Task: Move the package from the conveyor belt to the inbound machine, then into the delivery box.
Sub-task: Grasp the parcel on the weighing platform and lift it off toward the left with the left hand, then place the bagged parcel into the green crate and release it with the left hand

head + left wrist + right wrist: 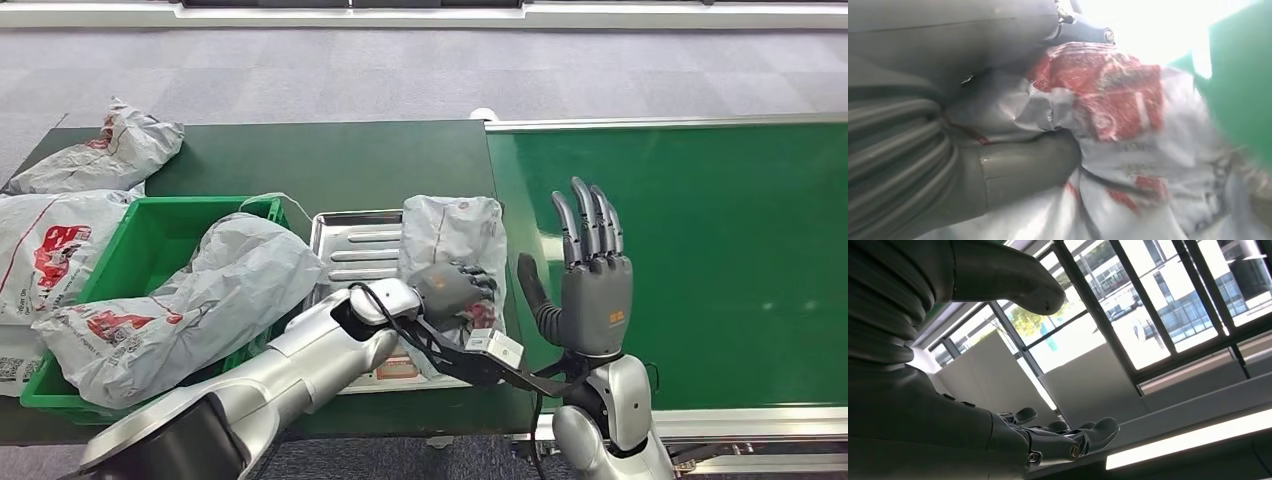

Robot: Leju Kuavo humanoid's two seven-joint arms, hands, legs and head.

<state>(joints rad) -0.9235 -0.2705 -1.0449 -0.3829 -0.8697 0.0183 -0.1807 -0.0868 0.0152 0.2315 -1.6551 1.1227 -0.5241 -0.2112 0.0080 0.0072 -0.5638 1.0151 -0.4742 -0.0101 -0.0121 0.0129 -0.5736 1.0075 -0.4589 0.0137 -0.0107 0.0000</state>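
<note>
The package point(452, 240), a crumpled grey mailer bag with red print, lies on the ribbed metal tray of the inbound machine point(345, 245). The left hand point(455, 290) rests on its near end with fingers curled down over the plastic. In the left wrist view the thick thumb point(1023, 167) presses into the wrinkled bag point(1108, 110), and the film bunches up around it, so the hand has hold of the package, which sits directly under the palm and stretches away beyond the fingertips.

Just to the inner side of the left hand, the right hand point(590, 275) stands upright over the conveyor belt point(700, 250), palm turned toward the package, fingers straight and close together, thumb spread apart from them. It holds nothing. The right wrist view shows the same hand point(1058, 437) extended flat with windows behind it.

On the other side of the left hand, past the tray, the green delivery box point(150, 250) sits on the dark green tabletop point(330, 160). A large grey bag point(200, 300) drapes over the box's rim nearest the left arm. Further from the hand, two more bags lie beside the box: one point(45, 250) against its outer wall and another point(105, 150) beyond it on the tabletop.
</note>
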